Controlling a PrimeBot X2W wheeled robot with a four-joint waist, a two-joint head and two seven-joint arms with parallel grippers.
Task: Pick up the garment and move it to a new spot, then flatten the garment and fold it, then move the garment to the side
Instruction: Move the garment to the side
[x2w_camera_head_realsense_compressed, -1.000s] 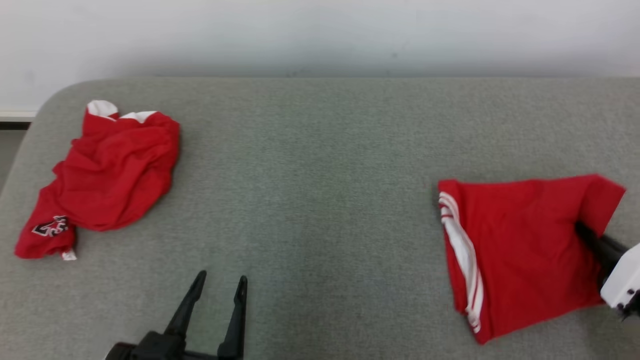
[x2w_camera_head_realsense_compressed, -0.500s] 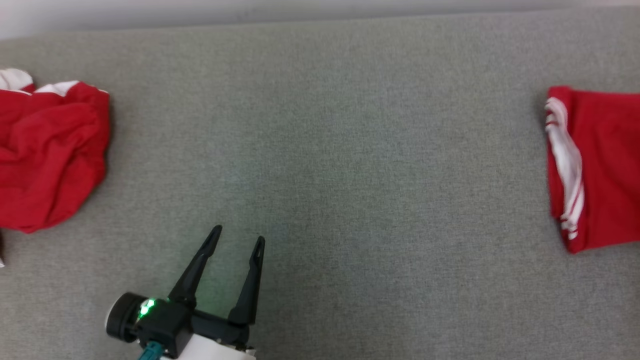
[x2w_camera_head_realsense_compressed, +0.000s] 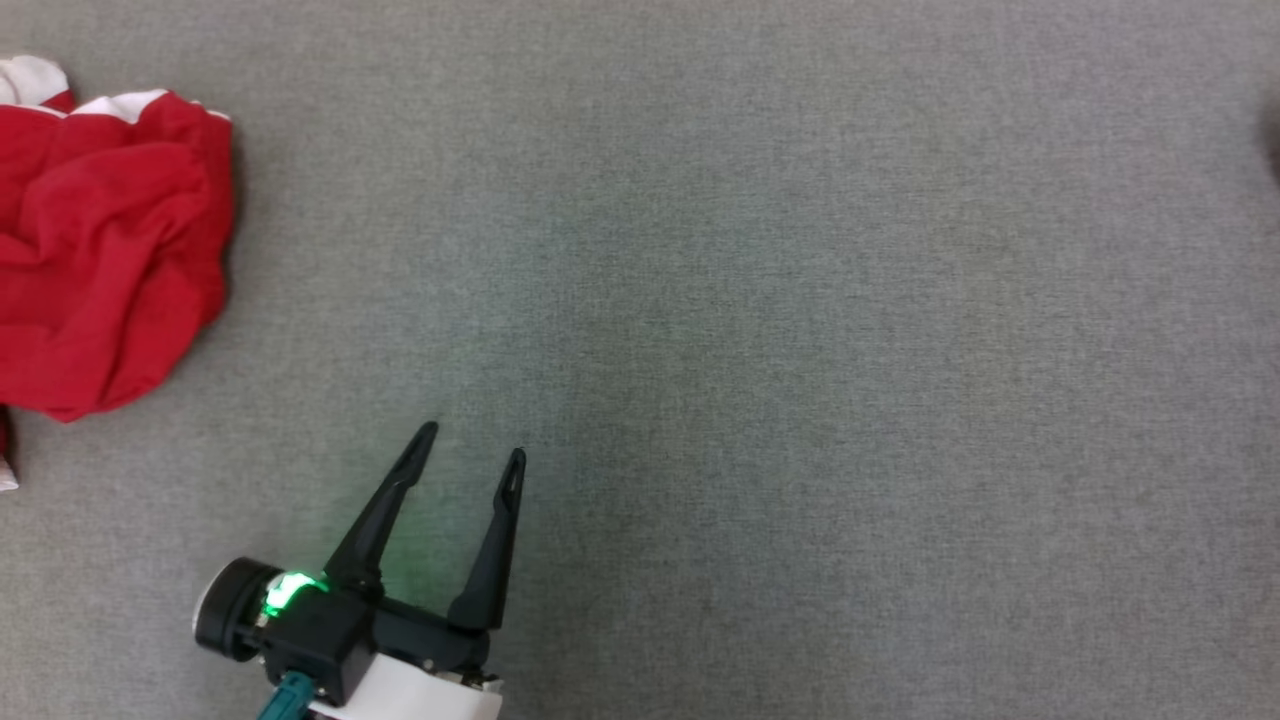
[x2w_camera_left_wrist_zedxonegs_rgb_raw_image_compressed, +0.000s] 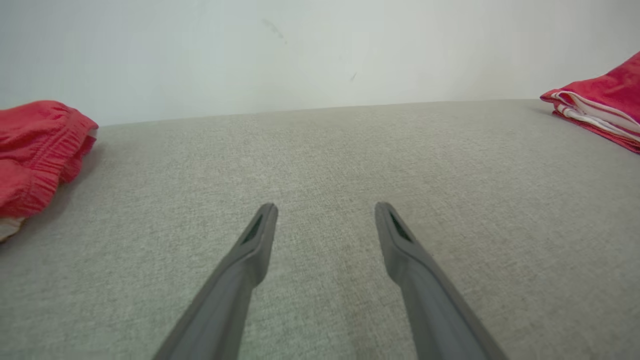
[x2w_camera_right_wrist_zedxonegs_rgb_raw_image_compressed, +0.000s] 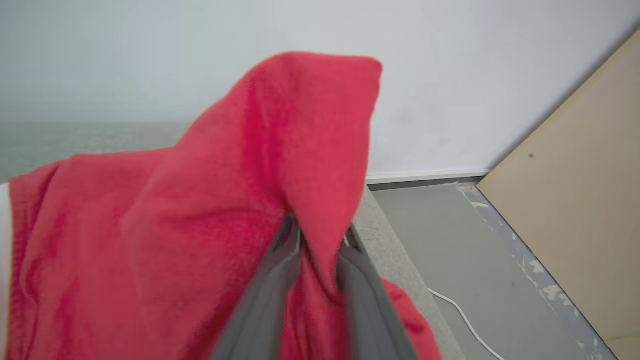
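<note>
No readable text, label, brand, number or sign anywhere in sight

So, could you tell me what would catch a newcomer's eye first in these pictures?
A peak of the folded red garment is pinched between the fingers of the right end effector, near an edge of the grey table. A crumpled red garment lies at the head view's left edge, with the left end effector open and empty at lower left.

The red garment (x2w_camera_right_wrist_zedxonegs_rgb_raw_image_compressed: 200, 225) is soft matt cloth, the tabletop (x2w_camera_head_realsense_compressed: 800, 300) rough grey weave
</note>
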